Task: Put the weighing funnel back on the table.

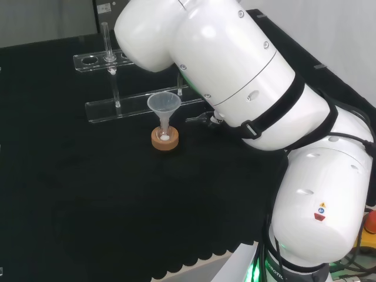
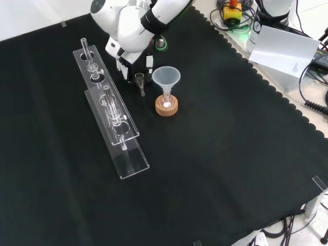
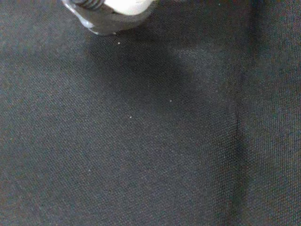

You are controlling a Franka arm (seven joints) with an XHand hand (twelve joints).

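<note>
You see the hand (image 2: 125, 65) holding the little weighing funnel (image 2: 140, 82), near the funnel (image 2: 166, 77)

A robotics laboratory: the counter (image 2: 230, 154) is draped in black cloth; clear racks (image 2: 114, 115) hold a glass tube (image 2: 84, 46); a funnel (image 2: 166, 77) stands in a small flask (image 2: 166, 102) on a cork ring (image 2: 166, 109); a white robot arm (image 1: 235, 70) reaches over; cables (image 2: 312, 97) and a red-and-yellow stop button (image 2: 233, 7) lie past the cloth's edge.
</note>
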